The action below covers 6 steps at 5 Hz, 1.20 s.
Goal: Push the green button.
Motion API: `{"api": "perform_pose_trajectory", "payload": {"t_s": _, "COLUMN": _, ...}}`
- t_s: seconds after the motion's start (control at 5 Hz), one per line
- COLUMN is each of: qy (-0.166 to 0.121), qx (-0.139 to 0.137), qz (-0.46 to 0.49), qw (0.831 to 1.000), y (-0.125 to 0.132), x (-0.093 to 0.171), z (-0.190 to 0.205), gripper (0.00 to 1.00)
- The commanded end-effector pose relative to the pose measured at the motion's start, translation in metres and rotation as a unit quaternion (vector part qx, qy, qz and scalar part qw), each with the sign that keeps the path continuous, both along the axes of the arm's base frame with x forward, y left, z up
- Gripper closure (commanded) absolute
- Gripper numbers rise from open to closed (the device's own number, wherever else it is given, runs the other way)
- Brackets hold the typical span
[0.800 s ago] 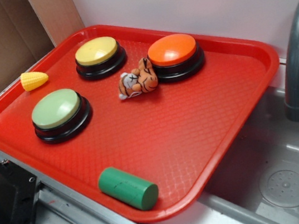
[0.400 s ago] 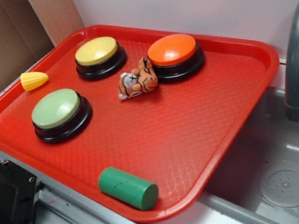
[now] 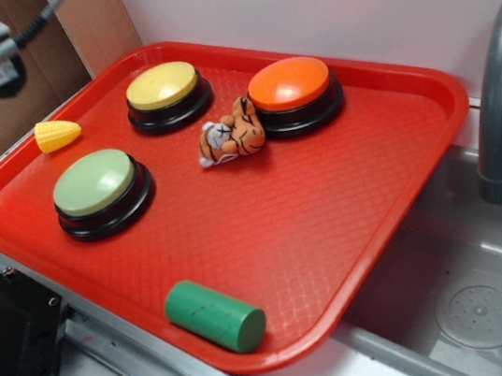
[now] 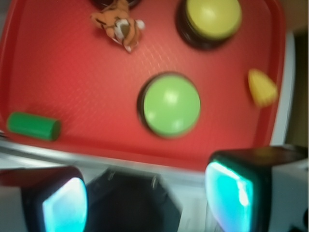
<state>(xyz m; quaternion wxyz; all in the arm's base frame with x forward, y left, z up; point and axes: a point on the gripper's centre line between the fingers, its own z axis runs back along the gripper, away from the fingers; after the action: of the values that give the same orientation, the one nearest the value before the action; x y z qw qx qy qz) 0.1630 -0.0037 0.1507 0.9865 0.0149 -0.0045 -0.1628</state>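
Approach step: end effector [image 4: 147,193], fingers spread wide and empty, hangs high; next move descends toward 12 o'clock onto green button [image 4: 171,105] dome

Seen from the gripper [image 4: 147,198], whose two fingers stand apart at the near edge, the tray [image 4: 58,72] spreads ahead. The green button [image 4: 169,105] sits on it directly beyond the gap. Farther ahead and right stands a second button [image 4: 213,18]; the corn piece [image 4: 262,87] lies right. A toy tiger [image 4: 118,25] lies ahead-left, a cylinder block [image 4: 33,126] far left.
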Motion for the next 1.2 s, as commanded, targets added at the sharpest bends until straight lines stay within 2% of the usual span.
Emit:
{"api": "perform_pose_trajectory", "payload": {"t_s": 0.0, "qy": -0.068, "qx": -0.009, "qz": -0.043, "qw": 0.997, "y": 0.036, "x": 0.025, "z": -0.066, "gripper": 0.00}}
{"api": "perform_pose_trajectory", "payload": {"t_s": 0.2, "qy": -0.025, "qx": -0.017, "qz": -0.016, "qw": 0.999, "y": 0.034, "x": 0.028, "z": -0.092, "gripper": 0.00}}
{"api": "perform_pose_trajectory", "payload": {"t_s": 0.4, "qy": 0.010, "qx": -0.015, "qz": -0.013, "qw": 1.000, "y": 0.033, "x": 0.028, "z": -0.107, "gripper": 0.00}}
{"api": "perform_pose_trajectory", "payload": {"t_s": 0.6, "qy": 0.026, "qx": -0.001, "qz": -0.027, "qw": 0.999, "y": 0.034, "x": 0.026, "z": -0.102, "gripper": 0.00}}
{"api": "perform_pose_trajectory", "payload": {"t_s": 0.8, "qy": -0.001, "qx": 0.035, "qz": -0.042, "qw": 0.998, "y": 0.029, "x": 0.027, "z": -0.059, "gripper": 0.00}}
{"api": "perform_pose_trajectory", "payload": {"t_s": 1.0, "qy": -0.042, "qx": 0.041, "qz": -0.037, "qw": 0.998, "y": 0.034, "x": 0.022, "z": -0.023, "gripper": 0.00}}
